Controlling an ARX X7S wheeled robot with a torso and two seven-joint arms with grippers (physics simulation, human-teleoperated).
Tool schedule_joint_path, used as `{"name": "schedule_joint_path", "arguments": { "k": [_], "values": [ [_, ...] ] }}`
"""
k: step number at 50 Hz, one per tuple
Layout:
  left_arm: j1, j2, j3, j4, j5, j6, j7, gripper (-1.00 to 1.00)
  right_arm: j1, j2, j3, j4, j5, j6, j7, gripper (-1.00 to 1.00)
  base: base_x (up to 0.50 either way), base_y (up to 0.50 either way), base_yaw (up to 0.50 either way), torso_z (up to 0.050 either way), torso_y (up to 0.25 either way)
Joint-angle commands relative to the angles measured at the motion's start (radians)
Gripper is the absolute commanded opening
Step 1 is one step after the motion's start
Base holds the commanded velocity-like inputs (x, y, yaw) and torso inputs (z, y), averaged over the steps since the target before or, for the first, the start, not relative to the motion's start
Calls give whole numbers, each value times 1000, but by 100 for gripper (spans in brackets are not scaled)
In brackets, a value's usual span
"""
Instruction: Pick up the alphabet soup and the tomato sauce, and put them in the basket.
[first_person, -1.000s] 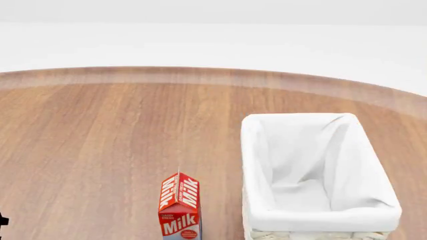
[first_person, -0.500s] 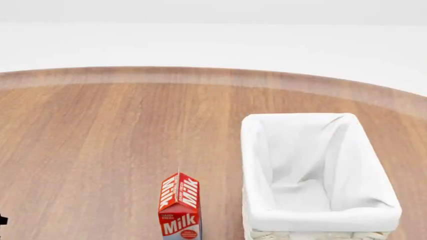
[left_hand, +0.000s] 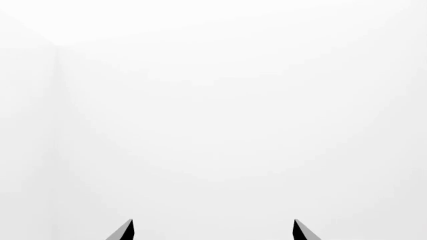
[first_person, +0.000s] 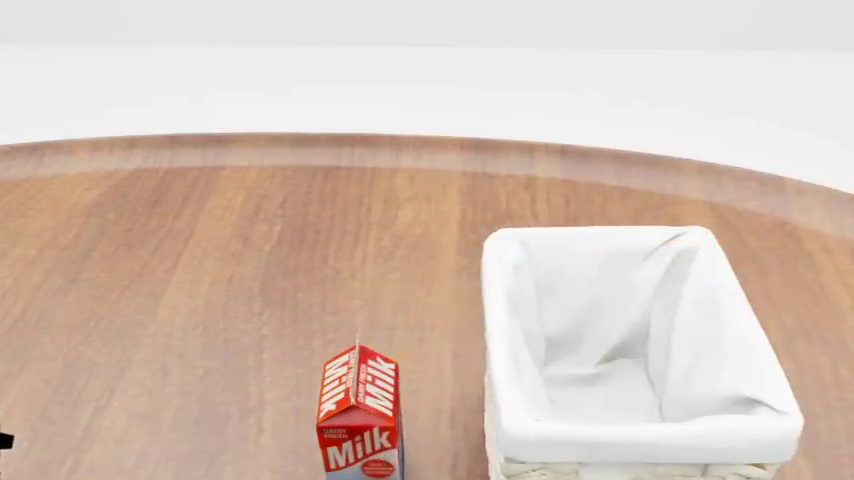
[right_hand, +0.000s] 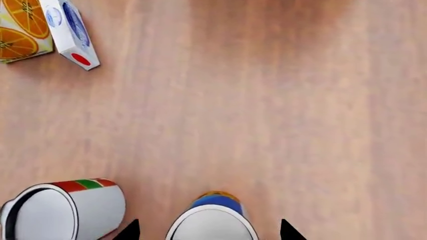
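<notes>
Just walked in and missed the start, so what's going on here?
A two-armed robot is clearing cans into the cream-white woven basket with white cloth lining, which holds neither can yet. The right gripper hangs with open jaws straddling the blue-and-orange tin of alphabet soup, not yet gripped. The red, green and white tomato sauce tin stands beside it. The left gripper is open, facing blank white. A red milk carton stands beside the basket.

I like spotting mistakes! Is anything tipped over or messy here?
Nothing stands out. The milk carton stands upright beside the empty basket. Under the right pincer, the alphabet soup and tomato sauce look upright.
</notes>
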Motion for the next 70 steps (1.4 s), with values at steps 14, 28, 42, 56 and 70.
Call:
{"name": "schedule_joint_path", "arguments": {
  "k": [14, 28, 42, 56, 70],
  "values": [
    [-7, -21, 18, 1, -4, 15, -22, 100, -15, -44, -23, 93, -54, -29, -74, 100, 0, 0, 0, 0, 0],
    [9, -31, 24, -9, 6, 42, -24, 100, -22, -79, -51, 155, -97, -38, -113, 100, 0, 0, 0, 0, 0],
    [0, -36, 39, -8, 6, 42, -33, 100, -28, -94, -60, 201, -116, -52, -138, 100, 0, 0, 0, 0, 0],
    [-11, -43, 46, -6, -4, 42, -45, 100, -35, -96, -64, 195, -150, -72, -144, -100, 0, 0, 0, 0, 0],
    [-13, -49, 54, -11, -4, 51, -48, 100, -47, 16, 30, -108, -91, -125, -29, -100, 1, 0, 0, 0, 0]
  ]
}}
